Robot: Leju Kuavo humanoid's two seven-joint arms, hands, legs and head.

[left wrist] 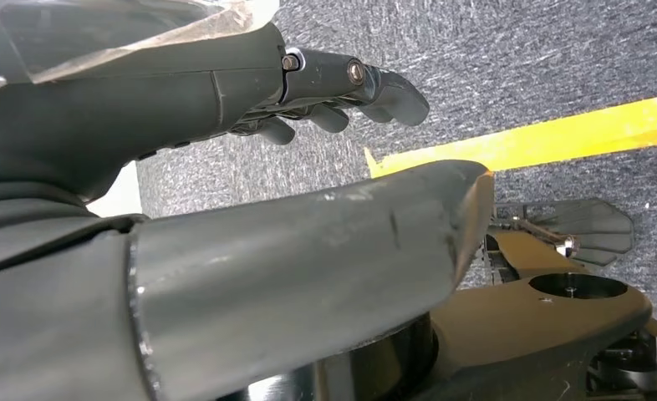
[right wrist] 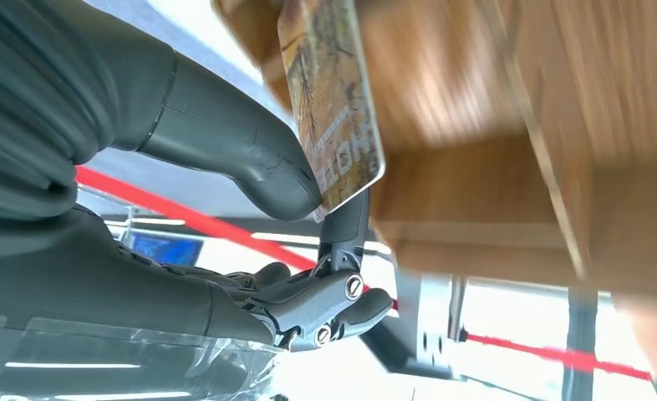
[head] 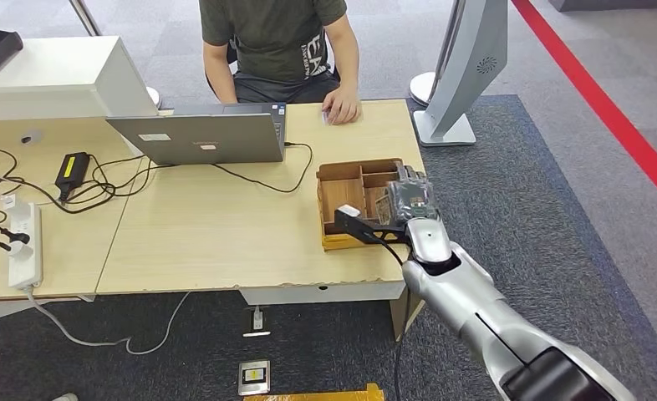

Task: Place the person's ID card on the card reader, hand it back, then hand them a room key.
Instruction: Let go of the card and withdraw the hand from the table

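My right hand (head: 409,199) hovers over the wooden compartment box (head: 342,188) on the desk's right end. In the right wrist view my thumb and a finger (right wrist: 346,225) pinch a patterned card (right wrist: 333,100) by its edge, right by the box's wooden walls (right wrist: 476,125). The card is partly visible beside the hand in the head view. A person (head: 275,42) sits at the far side of the desk, one hand (head: 342,109) resting flat on the tabletop. My left hand (left wrist: 225,100) hangs beside my body over the carpet, fingers loosely extended, holding nothing.
An open grey laptop (head: 200,138) stands at the desk's far middle, its cable running toward the box. A power brick (head: 73,167), tangled cables and a white power strip (head: 22,242) lie at the left. A grey stand (head: 459,75) rises off the desk's far right corner.
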